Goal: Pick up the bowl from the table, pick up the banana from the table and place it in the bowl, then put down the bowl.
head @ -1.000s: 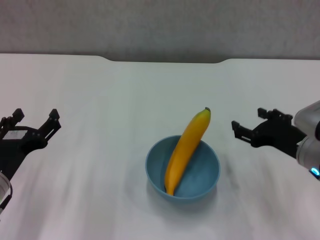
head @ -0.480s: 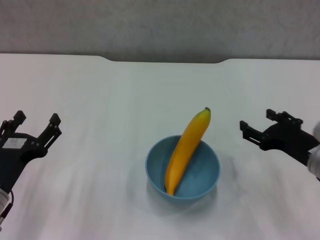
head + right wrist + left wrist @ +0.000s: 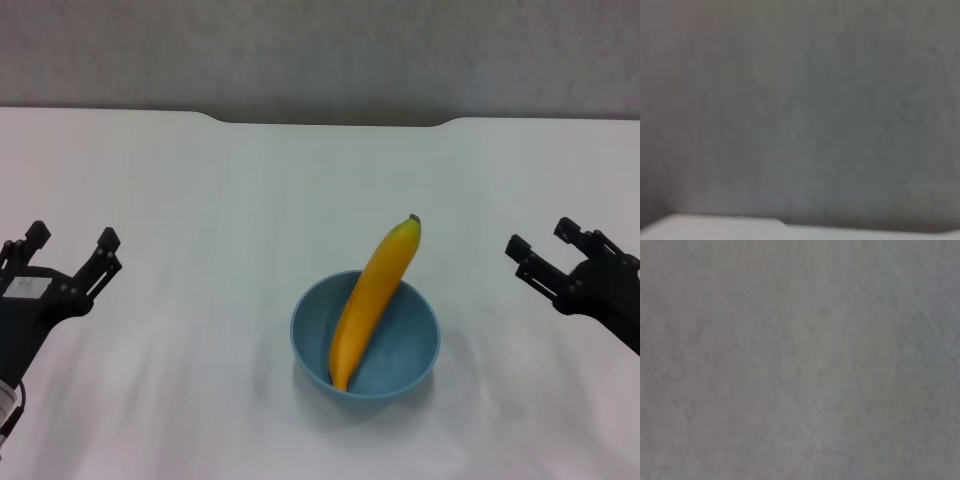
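Taking the round, glossy light-blue bowl [image 3: 365,336] as the landmark, the scene reads from the robot's left across to its right.

Well to the left of the bowl, well above the broad plain white tabletop [image 3: 200,220], hangs the black left gripper [image 3: 68,250]. Its two fingers stand spread with a clear gap between them and nothing in it; it touches neither bowl nor fruit.

The bowl itself sits upright on the tabletop, nearer the robot than the table's dark notched far edge. Inside it lies the curved, smooth yellow-orange banana [image 3: 372,300]: its lower end rests down in the bowl's near-left inner wall, and its body leans up and across the far rim, so the small dark stem tip pokes out beyond the bowl on the far-right side. No gripper is in contact with it.

Well to the right of the bowl, the black right gripper [image 3: 548,252] hovers above the tabletop, fingers likewise parted and empty.

The two wrist views show only a plain grey surface; the right one also catches a strip of white tabletop, but no task object.

Judged from how things lie, the task looks essentially complete: the banana is in the bowl, the bowl stands on the table, and both grippers are clear of it. Nothing appears left beyond the arms going to rest.
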Action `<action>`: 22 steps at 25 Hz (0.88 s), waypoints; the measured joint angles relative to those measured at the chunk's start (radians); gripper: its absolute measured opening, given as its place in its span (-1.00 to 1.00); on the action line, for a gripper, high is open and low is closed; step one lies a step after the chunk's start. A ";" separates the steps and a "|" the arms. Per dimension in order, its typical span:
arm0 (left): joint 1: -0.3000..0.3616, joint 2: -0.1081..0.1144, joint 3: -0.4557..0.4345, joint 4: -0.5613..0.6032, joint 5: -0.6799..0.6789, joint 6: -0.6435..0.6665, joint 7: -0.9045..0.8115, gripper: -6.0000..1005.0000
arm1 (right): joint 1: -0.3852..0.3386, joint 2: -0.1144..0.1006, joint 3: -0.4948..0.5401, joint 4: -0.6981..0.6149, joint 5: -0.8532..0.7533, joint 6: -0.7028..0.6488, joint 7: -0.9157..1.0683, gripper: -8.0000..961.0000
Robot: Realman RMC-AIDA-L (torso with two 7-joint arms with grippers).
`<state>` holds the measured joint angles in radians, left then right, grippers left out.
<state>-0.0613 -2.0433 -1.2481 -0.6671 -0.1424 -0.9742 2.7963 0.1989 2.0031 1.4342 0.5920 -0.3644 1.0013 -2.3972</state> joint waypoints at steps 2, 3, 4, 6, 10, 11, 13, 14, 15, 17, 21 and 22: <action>-0.013 0.000 0.000 0.025 -0.010 -0.017 -0.001 0.80 | 0.057 0.000 0.019 -0.133 0.024 0.105 -0.003 0.72; -0.022 -0.001 0.002 0.039 -0.016 -0.024 -0.003 0.80 | 0.077 0.000 0.022 -0.172 0.030 0.126 -0.004 0.72; -0.029 -0.001 0.003 0.054 -0.019 -0.029 -0.006 0.80 | 0.093 0.001 0.024 -0.209 0.034 0.140 -0.005 0.72; -0.041 -0.002 0.003 0.079 -0.021 -0.034 -0.012 0.80 | 0.106 0.002 0.028 -0.237 0.038 0.147 -0.013 0.72; -0.081 -0.006 0.009 0.149 -0.058 -0.038 -0.014 0.80 | 0.107 0.005 0.028 -0.276 0.074 0.144 -0.034 0.71; -0.091 -0.007 0.015 0.169 -0.071 -0.041 -0.015 0.80 | 0.108 0.005 0.026 -0.284 0.082 0.144 -0.036 0.71; -0.108 -0.007 0.036 0.206 -0.097 -0.052 -0.021 0.80 | 0.109 0.005 0.026 -0.299 0.086 0.145 -0.038 0.71; -0.112 -0.007 0.043 0.215 -0.106 -0.054 -0.024 0.80 | 0.111 0.005 0.027 -0.307 0.087 0.144 -0.039 0.71; -0.115 -0.006 0.049 0.224 -0.112 -0.055 -0.027 0.80 | 0.115 0.005 0.028 -0.319 0.087 0.144 -0.041 0.71; -0.120 -0.007 0.054 0.248 -0.120 -0.051 -0.033 0.80 | 0.122 0.005 0.030 -0.342 0.088 0.143 -0.042 0.71; -0.128 -0.008 0.055 0.294 -0.121 -0.035 -0.039 0.80 | 0.125 0.005 0.030 -0.365 0.088 0.129 -0.048 0.70; -0.131 -0.009 0.055 0.300 -0.122 -0.020 -0.040 0.80 | 0.126 0.005 0.030 -0.368 0.089 0.118 -0.050 0.70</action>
<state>-0.1925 -2.0519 -1.1932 -0.3670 -0.2640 -0.9945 2.7562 0.3245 2.0080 1.4639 0.2238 -0.2759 1.1196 -2.4468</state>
